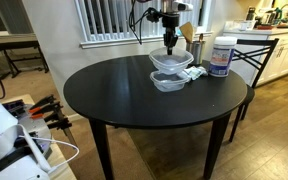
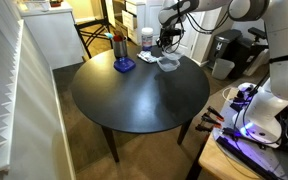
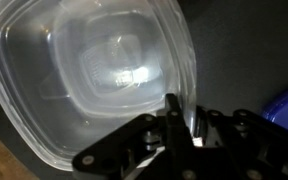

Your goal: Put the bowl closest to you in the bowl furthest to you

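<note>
Wrist view: a clear bowl (image 3: 94,70) held at its rim by the gripper (image 3: 184,112).

The bowl is of thin, glossy, see-through plastic, rounded-square in outline with a flat square base; a mark is moulded into the base, but it cannot be read. The two dark metal fingers are seen closed on the near rim, one on each side of the wall. In an exterior view the held bowl (image 1: 172,62) is found just above a second clear bowl (image 1: 167,82) of like make, on the far part of a round, matte black table (image 1: 124,100). Nearby are a white cylindrical canister (image 1: 221,57) with a blue label, its print too small to read, a silver cup (image 2: 119,47) and a blue object (image 2: 125,66).
</note>
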Motion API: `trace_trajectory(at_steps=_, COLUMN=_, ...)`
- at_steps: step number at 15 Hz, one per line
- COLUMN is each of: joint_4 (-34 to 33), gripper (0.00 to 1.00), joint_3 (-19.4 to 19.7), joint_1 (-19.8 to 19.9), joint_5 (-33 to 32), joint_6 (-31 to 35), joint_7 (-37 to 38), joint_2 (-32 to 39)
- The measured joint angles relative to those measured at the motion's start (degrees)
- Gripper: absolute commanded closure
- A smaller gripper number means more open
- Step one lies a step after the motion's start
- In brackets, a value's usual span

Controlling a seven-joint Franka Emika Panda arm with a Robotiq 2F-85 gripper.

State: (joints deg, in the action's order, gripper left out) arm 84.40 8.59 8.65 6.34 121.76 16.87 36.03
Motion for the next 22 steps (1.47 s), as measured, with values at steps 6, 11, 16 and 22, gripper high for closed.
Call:
trace_trajectory(at_steps=6, joint_4=-0.36, gripper=0.51, joint_3=-0.06, joint_1=0.56, joint_5=3.91, joint_6=0.00, joint_7=2.33, joint_2=2.13)
trace_trajectory(at_steps=11, joint_4=-0.36, gripper=0.20, joint_3=-0.10, joint_1=0.62, joint_5=5.73, joint_6=0.00, joint_7=2.91, joint_2=2.64)
trace_trajectory(at_steps=16, joint_4=1.69, gripper=0.00, joint_3=-0.52, joint_1=0.62, joint_5=5.82, joint_6=-0.47, joint_7=2.90, joint_2=0.25)
trace_trajectory(at_steps=22, joint_4=8.86, gripper=0.00, joint_3=-1.06, joint_1=0.61, joint_5=5.82, joint_6=-0.79, joint_7=2.73, joint_2=-4.48)
